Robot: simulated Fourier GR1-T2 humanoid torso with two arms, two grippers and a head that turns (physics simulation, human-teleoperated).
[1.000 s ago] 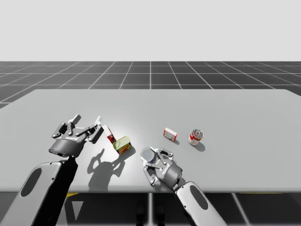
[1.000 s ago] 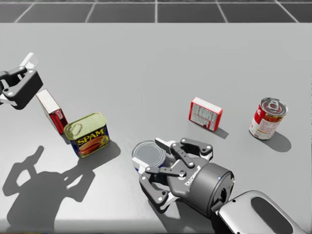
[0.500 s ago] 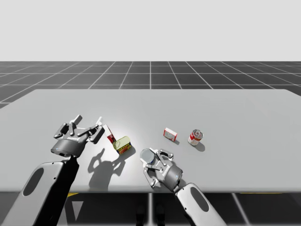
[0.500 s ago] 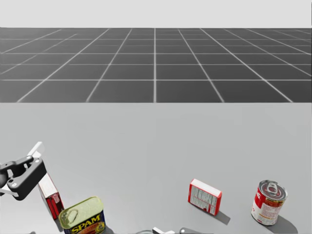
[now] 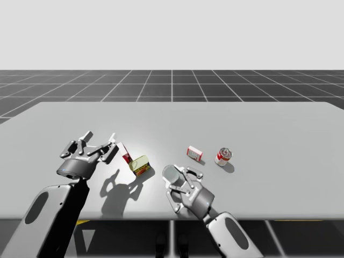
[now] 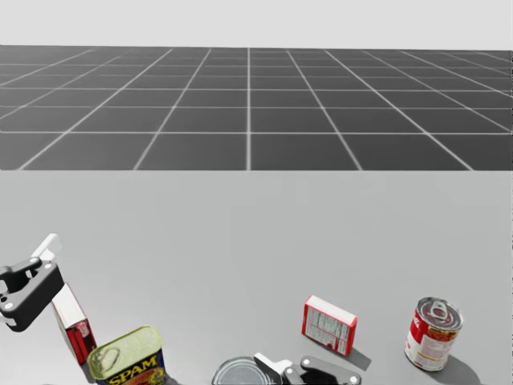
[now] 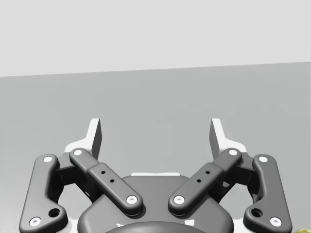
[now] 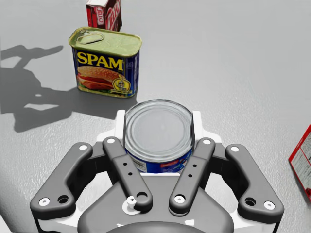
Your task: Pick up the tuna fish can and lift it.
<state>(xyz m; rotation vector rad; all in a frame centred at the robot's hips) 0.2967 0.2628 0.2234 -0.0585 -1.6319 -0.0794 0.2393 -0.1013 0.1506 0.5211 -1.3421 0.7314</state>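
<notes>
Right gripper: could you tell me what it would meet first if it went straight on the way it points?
Probably the blue rectangular can, standing ahead of the right gripper and the tuna can it holds, though slightly off its line.

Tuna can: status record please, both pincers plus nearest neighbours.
target: tuna can, upright, lid up
right pincer: shut on tuna can, gripping two opposite sides
left pincer: open, holding nothing
nearest neighbour: blue rectangular can, ahead of right pincer, apart from tuna can
beyond it: red box
lifted off table: cannot tell
</notes>
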